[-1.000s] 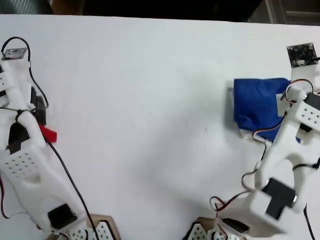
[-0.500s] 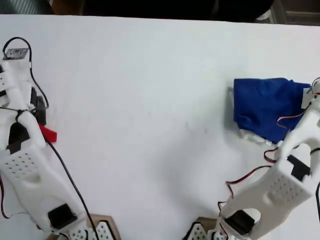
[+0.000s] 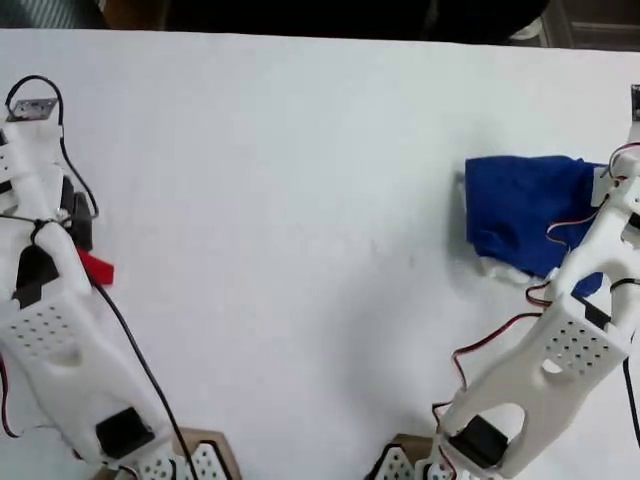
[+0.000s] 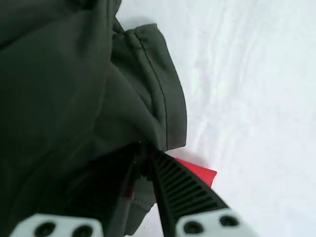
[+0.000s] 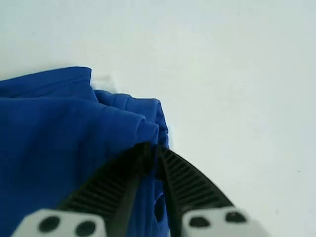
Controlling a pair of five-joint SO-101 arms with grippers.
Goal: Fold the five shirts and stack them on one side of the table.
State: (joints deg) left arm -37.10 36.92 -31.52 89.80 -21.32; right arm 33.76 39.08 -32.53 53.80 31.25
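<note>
A folded blue shirt (image 3: 515,215) lies at the table's right side on a white garment (image 3: 495,268) that peeks out below it. My right gripper (image 5: 152,150) is shut on a bunched edge of the blue shirt (image 5: 59,133), with the right arm (image 3: 560,350) over that shirt's right end. At the table's left edge, my left gripper (image 4: 145,160) is shut on a fold of a dark shirt (image 4: 74,89). A red shirt (image 4: 197,174) shows beneath it, and a corner of the red shirt (image 3: 96,268) sticks out beside the left arm (image 3: 55,340).
The white table (image 3: 300,180) stretches wide between the two arms. Cables hang along both arms. The arm bases stand at the near edge. Dark room lies beyond the far edge.
The right arm has swung out to the right and stretched along the blue shirt's right end, and the shirt has shifted slightly left. The left arm has kept still.
</note>
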